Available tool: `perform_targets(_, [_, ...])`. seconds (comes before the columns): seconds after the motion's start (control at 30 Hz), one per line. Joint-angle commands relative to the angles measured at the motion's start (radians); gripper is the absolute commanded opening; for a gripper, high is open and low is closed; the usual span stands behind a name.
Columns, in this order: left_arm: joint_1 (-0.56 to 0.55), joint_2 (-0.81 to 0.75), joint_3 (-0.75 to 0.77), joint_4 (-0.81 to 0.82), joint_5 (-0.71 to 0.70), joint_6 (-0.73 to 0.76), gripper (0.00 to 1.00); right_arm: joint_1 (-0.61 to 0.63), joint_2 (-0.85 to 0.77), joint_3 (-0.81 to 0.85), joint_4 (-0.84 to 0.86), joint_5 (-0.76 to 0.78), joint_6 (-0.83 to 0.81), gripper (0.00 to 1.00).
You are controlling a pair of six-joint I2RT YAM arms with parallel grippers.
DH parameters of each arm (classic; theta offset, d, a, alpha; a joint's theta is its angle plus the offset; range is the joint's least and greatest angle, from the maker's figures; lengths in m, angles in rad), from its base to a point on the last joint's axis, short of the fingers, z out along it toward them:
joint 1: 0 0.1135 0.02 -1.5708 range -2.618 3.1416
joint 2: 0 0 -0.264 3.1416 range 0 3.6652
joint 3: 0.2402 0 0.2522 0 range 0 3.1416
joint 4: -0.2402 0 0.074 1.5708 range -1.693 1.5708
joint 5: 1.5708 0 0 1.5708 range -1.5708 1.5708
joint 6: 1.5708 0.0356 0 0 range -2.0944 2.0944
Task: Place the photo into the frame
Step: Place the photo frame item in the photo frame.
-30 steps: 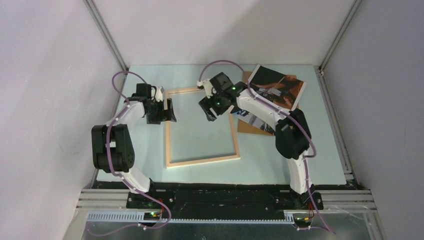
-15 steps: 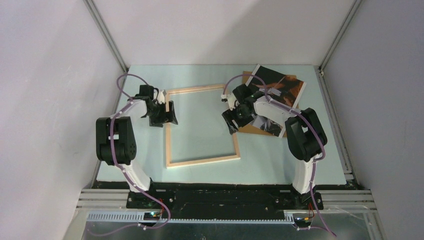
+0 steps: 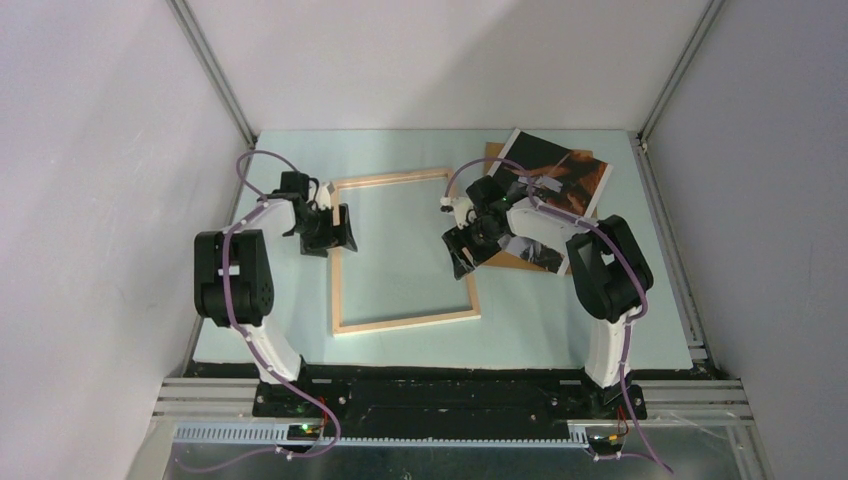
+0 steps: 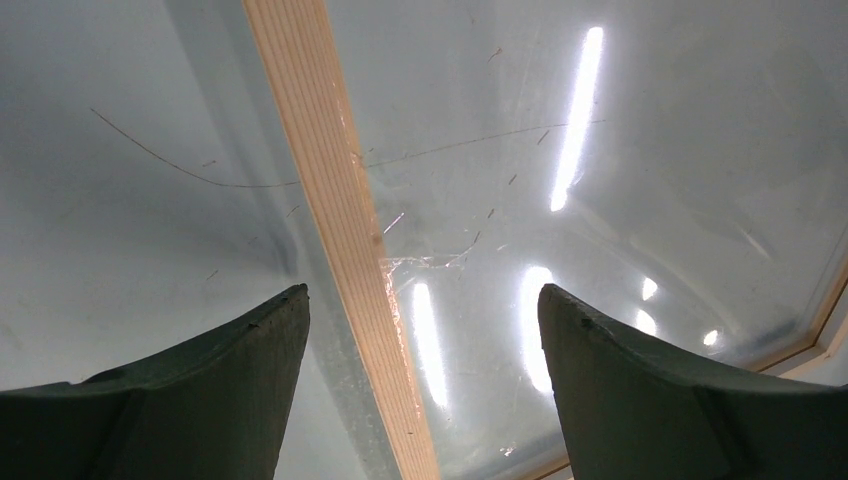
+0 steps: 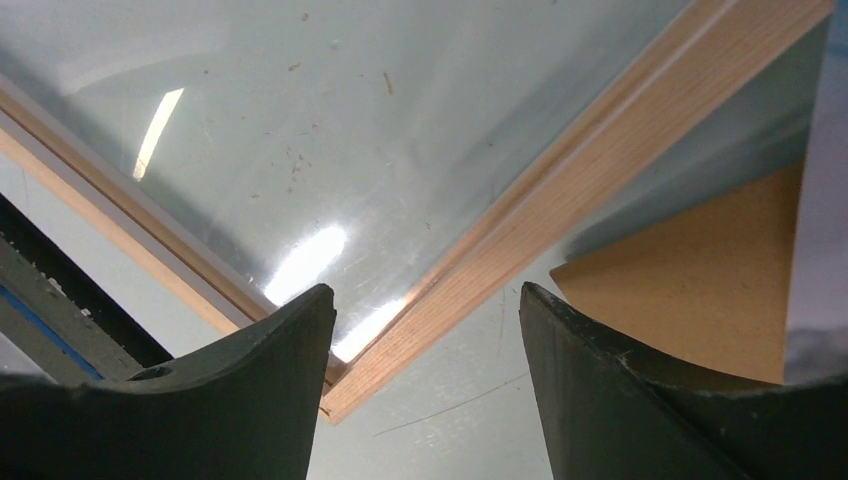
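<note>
The frame (image 3: 405,322), thin pale wood around a shiny clear pane, lies flat in the middle of the table. My left gripper (image 3: 338,230) hovers open over its left rail. In the left wrist view that rail (image 4: 335,190) runs between the two dark fingers of the left gripper (image 4: 420,300) without touching them. My right gripper (image 3: 461,260) stands open over the right rail, close to the frame's near right corner (image 5: 345,395), with the right gripper (image 5: 425,300) straddling the rail (image 5: 600,150). The photo (image 3: 562,172), dark with orange-brown tones, lies face up at the back right.
A plain brown backing board (image 3: 497,256) lies under the photo, and one corner of the board (image 5: 700,290) reaches close to the frame's right rail. Grey walls with metal posts close in the table on the left, back and right.
The right gripper has swung from over the pane toward me and to the right rail, and its jaws have narrowed a little. The left gripper has shifted slightly over the left rail.
</note>
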Motion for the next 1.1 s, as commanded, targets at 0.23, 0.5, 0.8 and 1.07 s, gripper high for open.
perform_targets(0.23, [0.004,0.028,0.055,0.003,0.007,0.019,0.88,0.069,0.027,0.004,0.032,-0.1,-0.014,0.72])
perform_targets(0.5, [0.018,0.048,0.103,0.002,-0.041,0.001,0.88,0.102,0.044,0.053,0.02,-0.111,-0.014,0.72])
perform_targets(0.8, [0.04,0.051,0.144,0.002,-0.136,-0.02,0.92,0.03,-0.034,0.063,0.013,-0.001,0.001,0.86])
perform_targets(1.07, [0.042,-0.038,0.169,0.003,-0.148,-0.034,0.99,-0.076,-0.228,0.0,0.018,0.092,-0.02,0.92])
